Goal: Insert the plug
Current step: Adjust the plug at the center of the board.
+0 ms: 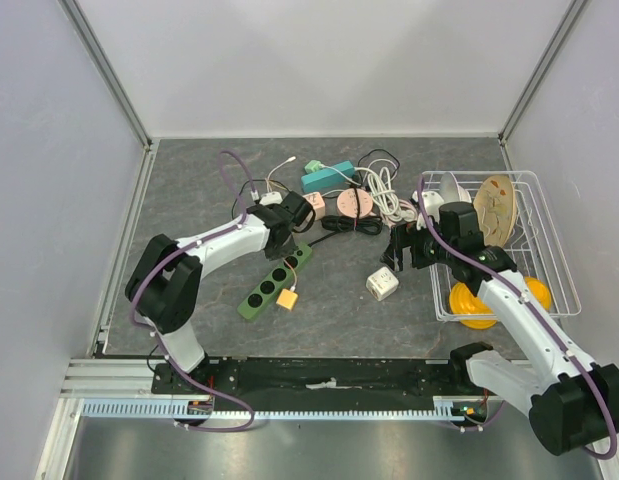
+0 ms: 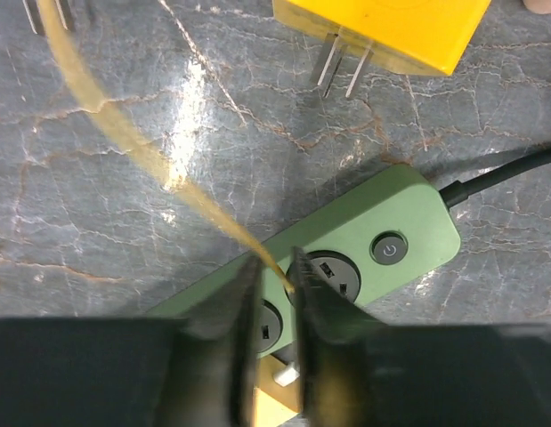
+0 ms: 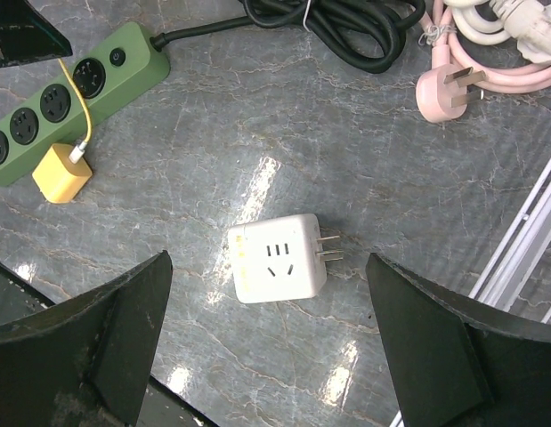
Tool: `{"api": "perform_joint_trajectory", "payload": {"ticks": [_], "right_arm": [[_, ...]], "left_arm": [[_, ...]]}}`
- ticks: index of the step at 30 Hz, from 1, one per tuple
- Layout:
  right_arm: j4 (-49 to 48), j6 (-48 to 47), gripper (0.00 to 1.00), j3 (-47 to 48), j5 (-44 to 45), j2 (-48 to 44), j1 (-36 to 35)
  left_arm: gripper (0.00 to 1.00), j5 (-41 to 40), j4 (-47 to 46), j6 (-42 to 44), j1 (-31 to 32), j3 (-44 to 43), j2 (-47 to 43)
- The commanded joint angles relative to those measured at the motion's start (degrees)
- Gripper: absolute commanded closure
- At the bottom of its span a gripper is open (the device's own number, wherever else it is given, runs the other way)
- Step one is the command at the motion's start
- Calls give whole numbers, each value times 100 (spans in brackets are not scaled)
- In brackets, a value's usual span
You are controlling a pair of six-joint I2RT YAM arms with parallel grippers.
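From above, my left jaws hang over the top end of the green strip (image 1: 269, 287), mid-frame on the tabletop (image 1: 189, 190). The yellow plug (image 1: 287, 298) lies just beside the strip. My right jaws are right of center, near a white cube (image 1: 382, 286).

My left wrist view shows my left jaws almost together, pinching the yellow cord (image 2: 124, 142) low in the frame, over the strip.

In my right wrist view my right jaws are spread wide and hold nothing. The cube sits between them, and the plug lies at the left.
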State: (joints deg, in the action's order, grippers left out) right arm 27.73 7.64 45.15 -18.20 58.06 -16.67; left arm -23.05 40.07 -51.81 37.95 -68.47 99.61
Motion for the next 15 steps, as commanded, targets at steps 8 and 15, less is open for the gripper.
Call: {"api": "perform_joint_trajectory", "payload": {"ticks": [8,15], "right_arm": [[-66,-96,2,-41,-88,-216,-30],[-65,-26,2,-32,-35,-217,-21]], "left_arm": [[98,-156,377,118,-7,-35,-1285],[98,-515,1590,646,-121,-298,-2691]]}}
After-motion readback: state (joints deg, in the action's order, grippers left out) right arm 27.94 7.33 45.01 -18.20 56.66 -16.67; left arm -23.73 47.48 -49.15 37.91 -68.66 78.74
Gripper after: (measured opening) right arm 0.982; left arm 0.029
